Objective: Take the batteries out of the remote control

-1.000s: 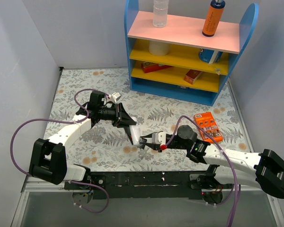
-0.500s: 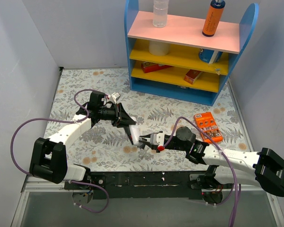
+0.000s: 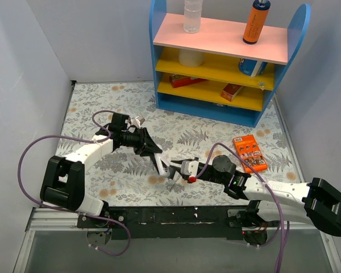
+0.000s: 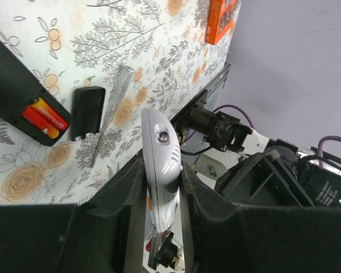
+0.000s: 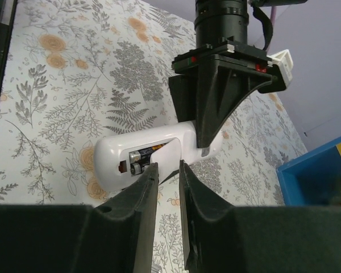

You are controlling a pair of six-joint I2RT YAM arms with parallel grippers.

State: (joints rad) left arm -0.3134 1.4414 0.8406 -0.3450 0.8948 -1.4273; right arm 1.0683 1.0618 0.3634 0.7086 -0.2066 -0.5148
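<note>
The worktop wears a cloth printed with grey ferns and orange blooms, closed in by plain lilac-grey walls. A black rail runs along its near edge. At the back right stands a blue shelf unit with a pink top and yellow shelves. An orange pack lies flat in front of it.

There is lettering down the orange bottle on the top shelf, and print on the pack, but both are too small to read.

The left pincer is clamped on a white remote control at the front middle of the worktop. Its open bay shows dark cells whose label cannot be made out.

In the left wrist view a black remote control lies flat on the cloth with red batteries in its open bay. Its back cover lies just beside it.

The right pincer stands narrow, its tips at the white remote's bay with a white flap between them. I cannot tell whether it is pinching that flap.
</note>
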